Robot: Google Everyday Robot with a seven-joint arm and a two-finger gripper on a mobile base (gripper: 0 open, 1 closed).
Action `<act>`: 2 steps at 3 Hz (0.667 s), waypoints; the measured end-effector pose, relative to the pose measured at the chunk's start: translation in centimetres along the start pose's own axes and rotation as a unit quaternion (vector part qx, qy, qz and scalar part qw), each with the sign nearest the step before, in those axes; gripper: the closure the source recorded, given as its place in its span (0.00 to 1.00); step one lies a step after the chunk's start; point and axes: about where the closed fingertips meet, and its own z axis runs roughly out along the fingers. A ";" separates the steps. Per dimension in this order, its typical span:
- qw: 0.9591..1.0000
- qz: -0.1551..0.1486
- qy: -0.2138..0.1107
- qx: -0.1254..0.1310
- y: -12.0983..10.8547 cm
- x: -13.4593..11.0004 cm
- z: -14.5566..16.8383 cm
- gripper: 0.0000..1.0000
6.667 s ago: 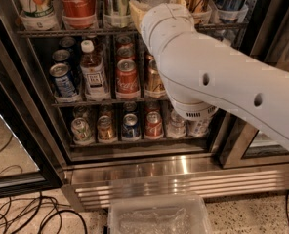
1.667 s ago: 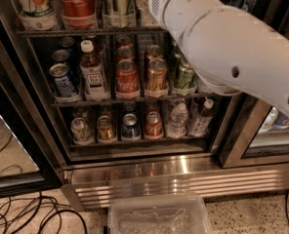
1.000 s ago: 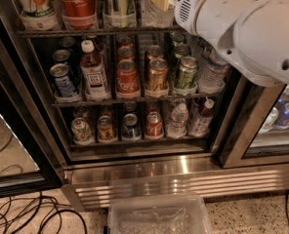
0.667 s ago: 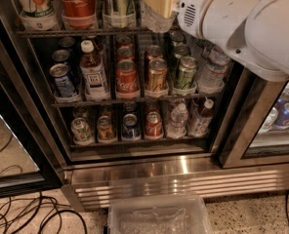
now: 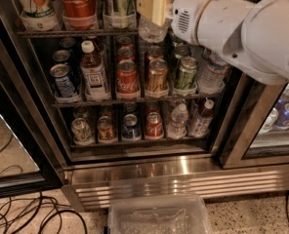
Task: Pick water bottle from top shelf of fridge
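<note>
The fridge (image 5: pixel 183 178) stands open in front of me, with a steel louvered base. Its top shelf (image 5: pixel 61 33) runs along the upper edge of the view, with translucent holders. These hold a 7up bottle (image 5: pixel 34 4), a Coca-Cola bottle (image 5: pixel 78 1) and a dark bottle (image 5: pixel 117 4). The clear ribbed water bottle (image 5: pixel 153 30) is out of its holder, in my gripper. Only the water bottle's lower part shows. My gripper (image 5: pixel 152 9), beige at the end of the white arm (image 5: pixel 232 28), holds the water bottle at top-shelf height and hides its middle.
The middle rack holds cans and a brown-drink bottle (image 5: pixel 93 72). The lower rack holds cans and small water bottles (image 5: pixel 178 121). A clear plastic bin (image 5: pixel 159 216) sits on the floor in front. Cables (image 5: pixel 27 213) lie at the lower left. A door frame (image 5: pixel 242 126) stands at the right.
The arm has swung up and to the right, uncovering the middle and lower racks. The gripper has closed on the water bottle.
</note>
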 end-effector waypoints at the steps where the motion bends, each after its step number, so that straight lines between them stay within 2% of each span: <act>1: 1.000 0.003 0.006 -0.009 1.1 0.4 -0.4 1.00; 2: 1.000 0.003 0.006 -0.010 1.1 0.6 -0.4 1.00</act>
